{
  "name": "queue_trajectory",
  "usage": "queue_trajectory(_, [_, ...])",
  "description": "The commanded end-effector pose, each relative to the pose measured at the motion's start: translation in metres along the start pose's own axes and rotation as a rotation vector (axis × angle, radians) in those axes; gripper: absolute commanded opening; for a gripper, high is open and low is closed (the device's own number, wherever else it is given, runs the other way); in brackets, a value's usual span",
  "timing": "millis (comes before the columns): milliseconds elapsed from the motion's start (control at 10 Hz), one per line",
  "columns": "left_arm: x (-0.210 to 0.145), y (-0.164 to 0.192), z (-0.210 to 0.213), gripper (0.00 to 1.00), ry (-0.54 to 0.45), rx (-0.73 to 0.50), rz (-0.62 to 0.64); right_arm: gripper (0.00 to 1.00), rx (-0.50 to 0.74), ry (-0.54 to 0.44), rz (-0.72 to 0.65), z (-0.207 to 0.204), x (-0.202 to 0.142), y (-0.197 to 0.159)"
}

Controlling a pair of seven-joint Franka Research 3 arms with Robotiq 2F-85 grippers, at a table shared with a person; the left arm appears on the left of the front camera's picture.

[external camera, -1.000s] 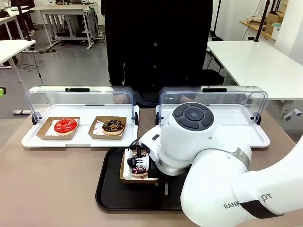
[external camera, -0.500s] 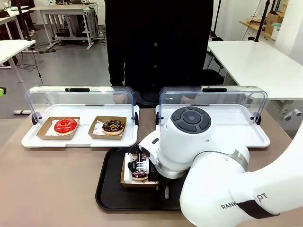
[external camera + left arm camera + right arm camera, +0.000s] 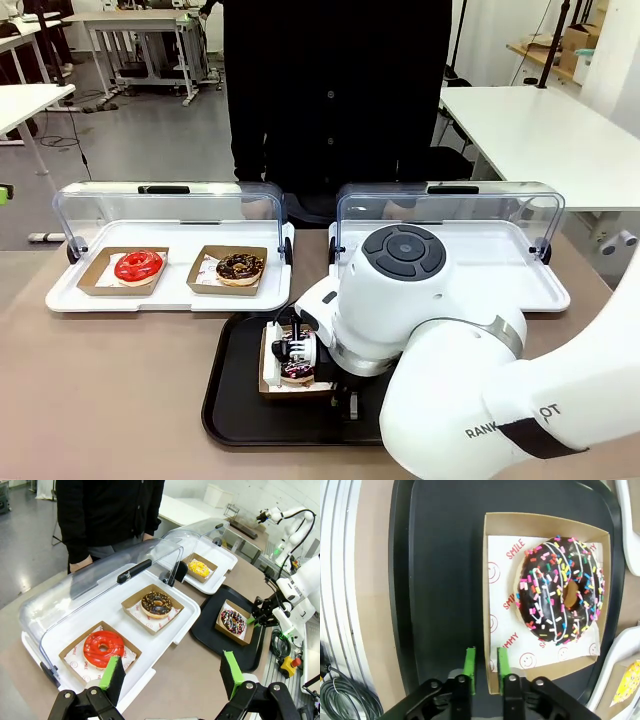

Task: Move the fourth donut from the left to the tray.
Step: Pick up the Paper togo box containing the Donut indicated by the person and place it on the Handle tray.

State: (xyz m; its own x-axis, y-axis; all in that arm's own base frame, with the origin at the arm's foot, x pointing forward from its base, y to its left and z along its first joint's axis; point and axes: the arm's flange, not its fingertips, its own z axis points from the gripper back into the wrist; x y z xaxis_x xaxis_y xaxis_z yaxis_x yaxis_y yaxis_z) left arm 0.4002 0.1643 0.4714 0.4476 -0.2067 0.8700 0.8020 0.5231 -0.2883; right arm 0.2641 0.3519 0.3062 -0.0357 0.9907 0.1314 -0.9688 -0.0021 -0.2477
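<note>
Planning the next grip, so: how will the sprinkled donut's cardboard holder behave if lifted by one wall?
The cardboard holder looks thin and shallow, so it would probably flex at a pinched wall. The fourth donut sits loose on paper, so tilting may slide it. Its glaze and sprinkles likely smear if touched.

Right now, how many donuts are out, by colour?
Red donut: 1
Chocolate donut with yellow bits: 1
Yellow donut: 1
Sprinkled chocolate donut, on the black tray: 1
Total: 4
</note>
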Motion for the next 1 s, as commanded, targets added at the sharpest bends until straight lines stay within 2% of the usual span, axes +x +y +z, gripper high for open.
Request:
queue_trajectory(0, [0.002, 0.0, 0.0, 1.0, -0.029, -0.006, -0.012, 0.62, -0.004, -0.04, 0.015, 0.041, -0.077, 0.052])
queue_trajectory(100, [0.002, 0.0, 0.0, 1.0, -0.029, -0.006, -0.012, 1.0, 0.006, -0.049, 0.012, 0.055, -0.075, 0.052])
queue_trajectory(400, [0.002, 0.0, 0.0, 1.0, -0.029, -0.006, -0.012, 1.0, -0.015, -0.067, -0.03, 0.096, -0.075, 0.049])
queue_trajectory(500, [0.002, 0.0, 0.0, 1.0, -0.029, -0.006, -0.012, 1.0, -0.012, -0.048, -0.025, 0.102, -0.075, 0.047])
queue_trajectory(800, [0.002, 0.0, 0.0, 1.0, -0.029, -0.006, -0.012, 1.0, 0.034, -0.09, -0.03, 0.106, -0.079, 0.036])
queue_trajectory(900, [0.002, 0.0, 0.0, 1.0, -0.029, -0.006, -0.012, 1.0, -0.03, -0.039, -0.043, 0.117, -0.006, -0.004])
